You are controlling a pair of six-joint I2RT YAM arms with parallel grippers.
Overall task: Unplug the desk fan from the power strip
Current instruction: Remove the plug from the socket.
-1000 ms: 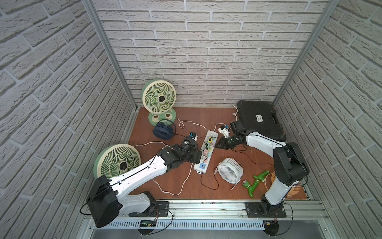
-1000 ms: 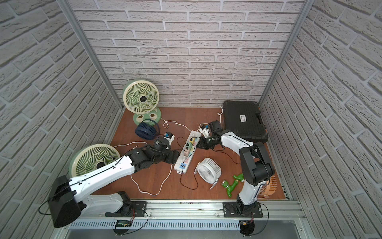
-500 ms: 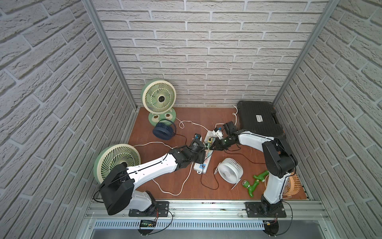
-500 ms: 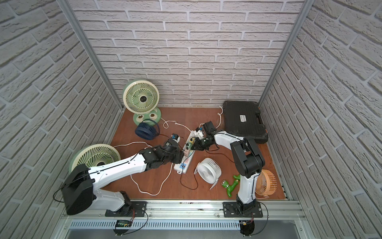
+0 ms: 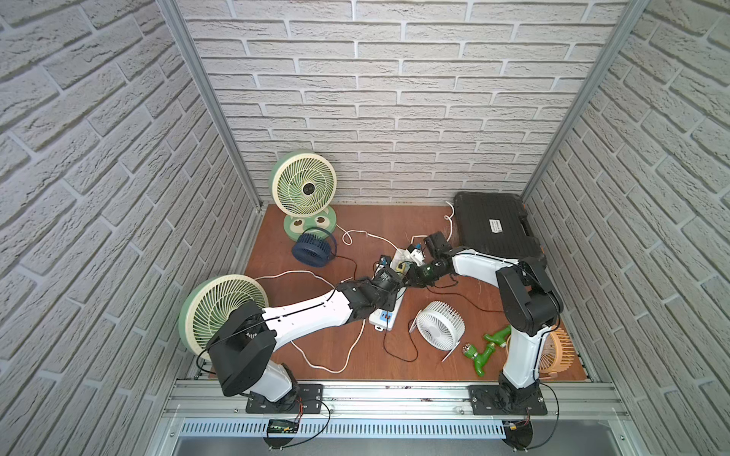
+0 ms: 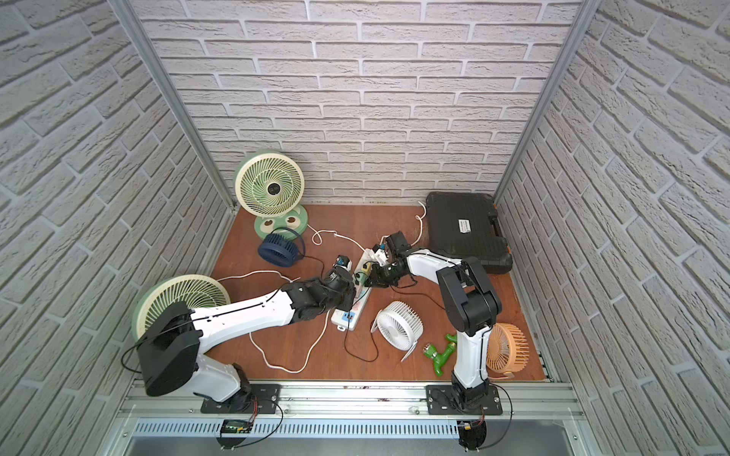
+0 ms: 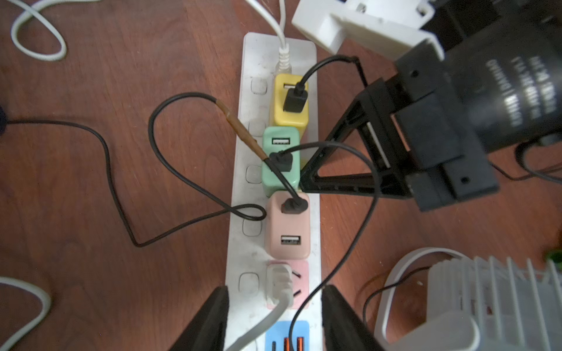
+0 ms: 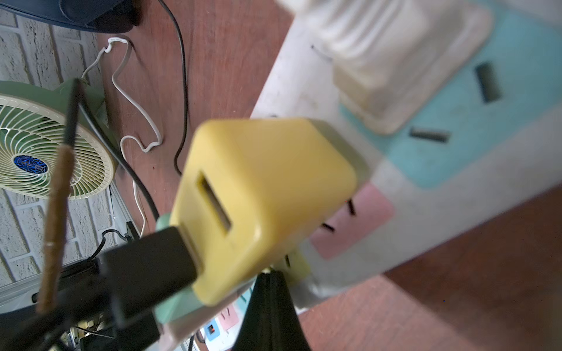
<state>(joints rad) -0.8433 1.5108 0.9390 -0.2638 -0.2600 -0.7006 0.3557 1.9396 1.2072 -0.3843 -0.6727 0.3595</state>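
Both arms have closed in over strip [image 7: 248, 231]; long white plastic bar mid-floor, axis wall-to-rail, blue USB end railward; left gripper [image 7: 273, 322] half-open straddling it, holding nothing; right gripper [image 8: 267, 307] shut beside yellow charger [image 8: 267, 197].

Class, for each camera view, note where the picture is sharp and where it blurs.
Both top views: evenly lit, sharp throughout. Left wrist view: pastel adapters sharp, white ribbed desk fan soft. Right wrist view: yellow cube adapter fairly clear, long white power strip behind it blurred.

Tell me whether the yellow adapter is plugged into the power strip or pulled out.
Plugged in. The yellow adapter sits seated on the power strip next to the green adapter, a black USB plug still in it.
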